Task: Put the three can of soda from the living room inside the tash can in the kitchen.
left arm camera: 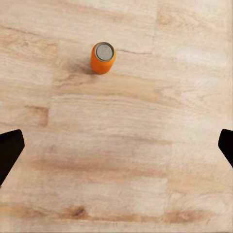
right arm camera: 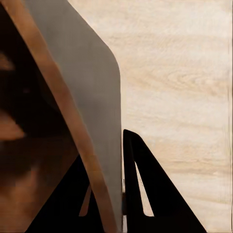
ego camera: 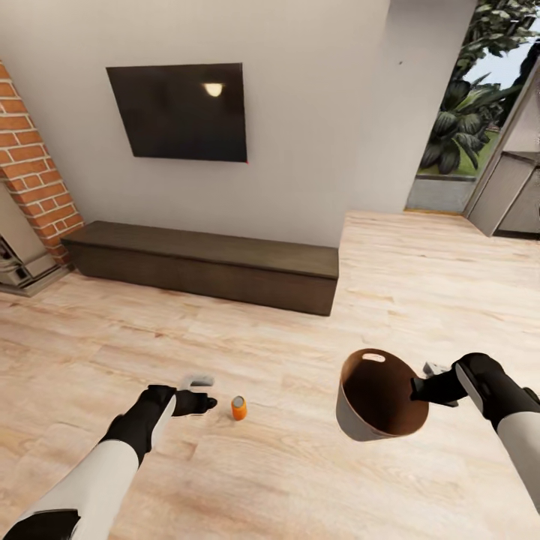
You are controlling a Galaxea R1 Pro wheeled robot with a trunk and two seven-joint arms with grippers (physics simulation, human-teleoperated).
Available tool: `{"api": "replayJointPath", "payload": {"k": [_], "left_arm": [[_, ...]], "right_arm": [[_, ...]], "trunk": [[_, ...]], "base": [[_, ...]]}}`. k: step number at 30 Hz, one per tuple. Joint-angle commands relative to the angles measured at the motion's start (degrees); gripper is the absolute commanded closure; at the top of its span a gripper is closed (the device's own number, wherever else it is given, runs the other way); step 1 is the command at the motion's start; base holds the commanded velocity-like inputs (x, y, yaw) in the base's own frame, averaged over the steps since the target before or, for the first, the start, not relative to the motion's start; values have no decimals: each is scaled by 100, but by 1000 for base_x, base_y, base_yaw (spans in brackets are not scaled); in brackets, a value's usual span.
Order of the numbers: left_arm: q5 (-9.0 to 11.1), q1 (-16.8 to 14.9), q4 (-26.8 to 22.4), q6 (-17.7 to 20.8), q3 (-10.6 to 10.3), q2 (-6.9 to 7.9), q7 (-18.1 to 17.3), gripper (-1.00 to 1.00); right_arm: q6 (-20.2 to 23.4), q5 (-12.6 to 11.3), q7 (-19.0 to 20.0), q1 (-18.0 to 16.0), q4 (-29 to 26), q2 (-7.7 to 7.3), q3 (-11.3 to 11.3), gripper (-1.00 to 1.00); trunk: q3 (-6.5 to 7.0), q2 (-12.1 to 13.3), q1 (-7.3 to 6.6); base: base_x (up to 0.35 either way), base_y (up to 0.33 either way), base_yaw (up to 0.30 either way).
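A bright orange soda can [ego camera: 238, 408] stands upright on the wooden floor, its silvery top facing the left wrist camera [left arm camera: 103, 57]. My left gripper [ego camera: 204, 394] hovers low just left of the can, open, its two fingertips [left arm camera: 10, 148] spread wide and nothing between them. My right gripper [ego camera: 420, 390] is shut on the rim of the trash can [ego camera: 346, 420], a tapered bin, pale grey outside and brown inside, held tilted above the floor to the right of the can. In the right wrist view the fingers [right arm camera: 141, 194] pinch the bin's wall [right arm camera: 82, 87]. The bin's inside looks empty.
A long low dark bench [ego camera: 202, 262] runs along the white wall under a wall-mounted TV [ego camera: 178, 111]. A brick column [ego camera: 30, 165] stands at the left. At the far right an opening shows garden plants [ego camera: 465, 112] and a grey cabinet [ego camera: 517, 195]. Wooden floor lies all around.
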Motion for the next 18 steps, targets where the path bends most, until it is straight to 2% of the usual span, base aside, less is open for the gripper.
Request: {"api": "replayJointPath", "payload": {"k": [1, 4, 6, 14, 16, 18], "left_arm": [[3, -1, -2, -1, -1, -3, 2, -100], [15, -1, -5, 0, -4, -8, 8, -100], [20, -1, -6, 8, -1, -10, 9, -100], [27, 4, -58, 47, 3, -13, 2, -100], [24, 4, -57, 48, 3, -13, 6, -100], [20, 6, -46, 51, 1, -13, 8, -100]], "right_arm": [[91, -113, 32, -47, 0, -39, 8, 100], [326, -98, 24, -343, -13, -229, 46, 100], [334, -92, 24, -550, -19, -361, 59, 100], [334, -92, 38, -1369, -20, -1186, 114, 100], [334, -42, 42, -1483, -16, -1310, 177, 100], [334, -11, 46, -1527, -14, -1362, 209, 100]], "trunk": [[-1, 0, 0], [0, 0, 0], [0, 0, 0], [0, 0, 0], [0, 0, 0], [0, 0, 0]], "base": [[265, 38, -72], [248, 19, -36], [217, 7, -14], [71, 2, -3], [114, 0, 0], [202, 0, 0]]}}
